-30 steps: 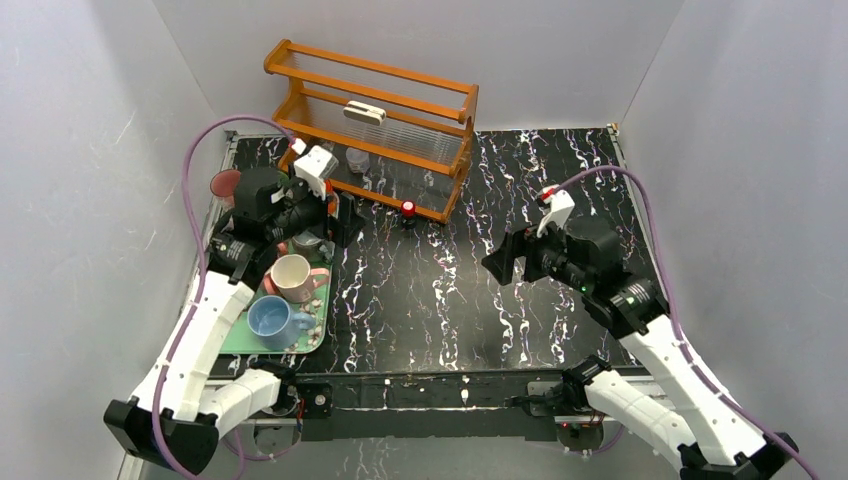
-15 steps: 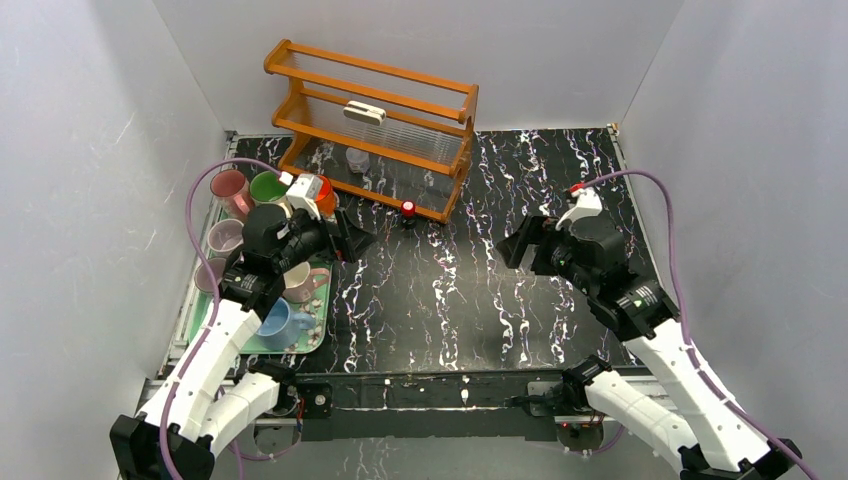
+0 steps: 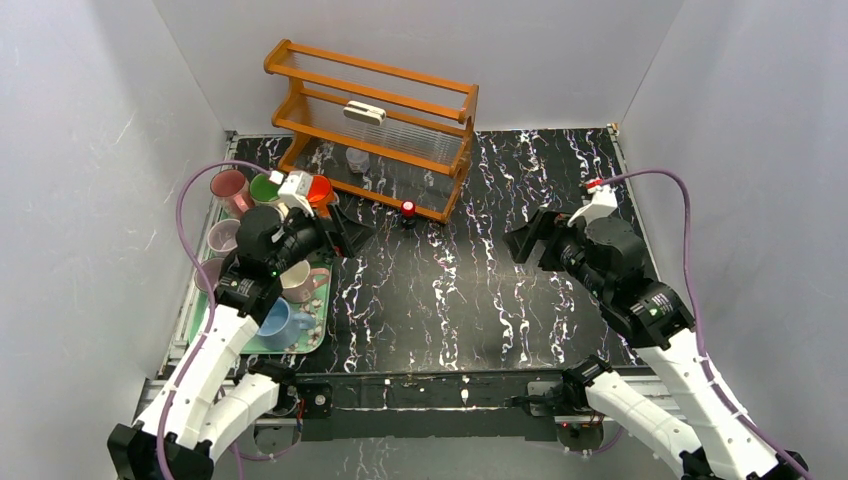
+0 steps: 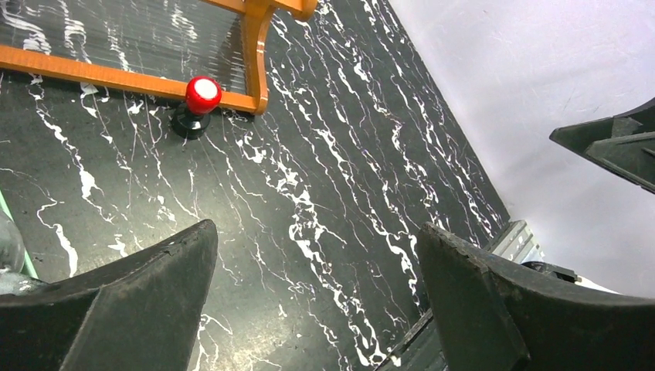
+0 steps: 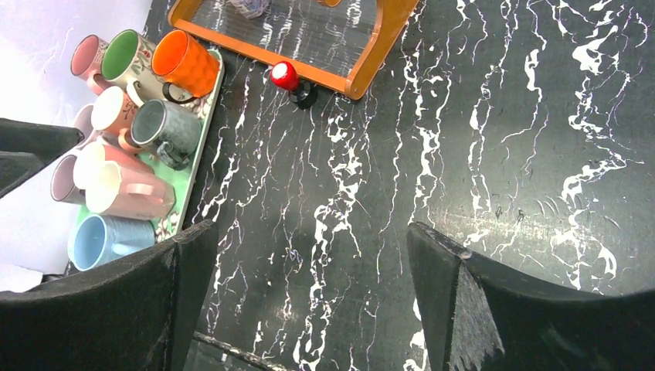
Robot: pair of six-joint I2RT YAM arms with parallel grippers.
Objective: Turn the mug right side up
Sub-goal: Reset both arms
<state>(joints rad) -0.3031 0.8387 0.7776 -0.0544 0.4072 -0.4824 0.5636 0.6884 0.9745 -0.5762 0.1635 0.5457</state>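
Observation:
Several mugs stand crowded on a green tray (image 3: 305, 343) at the table's left edge: pink (image 3: 229, 185), green-lined (image 3: 266, 187), orange (image 3: 320, 189), lilac (image 3: 224, 236), cream (image 3: 297, 280) and blue (image 3: 275, 322). The right wrist view shows them too, with a grey mug (image 5: 166, 131) beside the orange mug (image 5: 185, 66). Each mug I can see shows its mouth. My left gripper (image 3: 345, 235) (image 4: 317, 239) is open and empty above the bare table, just right of the tray. My right gripper (image 3: 525, 245) (image 5: 309, 232) is open and empty over the table's right half.
An orange wooden rack (image 3: 380, 120) stands at the back centre with a small jar inside. A red-topped knob (image 3: 408, 209) (image 4: 202, 91) (image 5: 284, 75) sits on the table just in front of it. White walls close in the left, right and back.
My left gripper has turned and shifted slightly, uncovering more of the pink, green and orange mugs. My right gripper has pulled back and to the right. Both stayed open.

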